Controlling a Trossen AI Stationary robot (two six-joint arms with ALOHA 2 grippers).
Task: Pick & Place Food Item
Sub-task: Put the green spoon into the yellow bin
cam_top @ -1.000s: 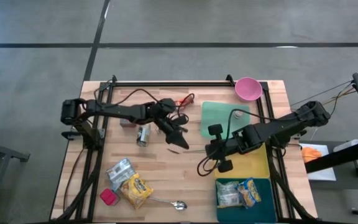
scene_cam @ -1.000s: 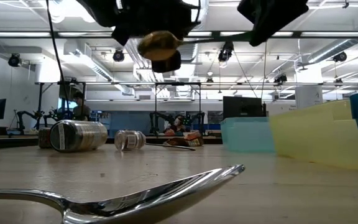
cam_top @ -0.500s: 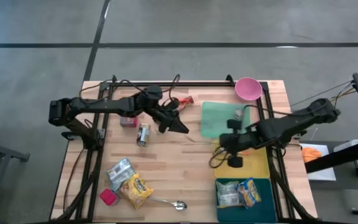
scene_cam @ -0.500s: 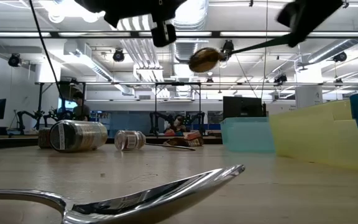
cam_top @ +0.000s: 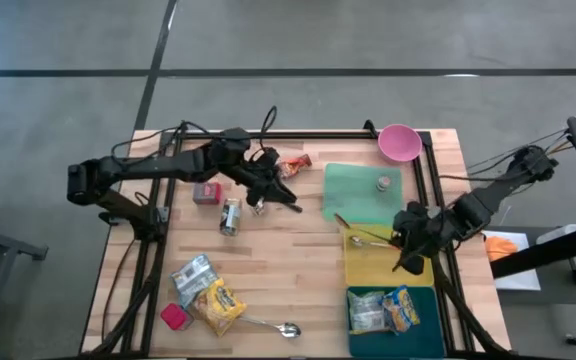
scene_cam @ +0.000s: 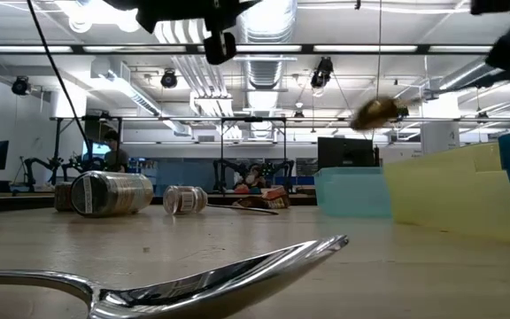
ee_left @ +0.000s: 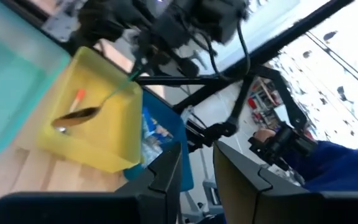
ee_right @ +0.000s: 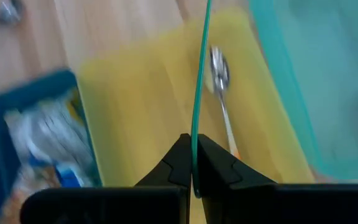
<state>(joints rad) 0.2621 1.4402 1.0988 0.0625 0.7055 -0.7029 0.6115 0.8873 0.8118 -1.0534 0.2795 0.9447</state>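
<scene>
My right gripper is shut on a spoon with a thin green handle. Its brownish bowl hangs in the air over the yellow bin, as the left wrist view also shows. My left gripper hovers over the table's far left part, beside a lying can. Its fingers stand a little apart with nothing between them. Snack packets lie in the blue bin and at the near left. My right gripper pinches the spoon's thin green handle near its free end between its two fingers. The fingers slant downward from the table's right side, and the handle runs on ahead of them. The spoon is lifted clear, its bowl toward the table's left over the yellow bin.
A silver spoon lies in the yellow bin. The green bin holds a small object. A pink bowl stands at the far right. A red box, a red packet, a pink cup and another spoon lie on the wood.
My right gripper has swung toward the table's right edge and rolled, carrying the spoon from mid-table to above the yellow bin. My left gripper has drawn back toward the far edge and risen.
</scene>
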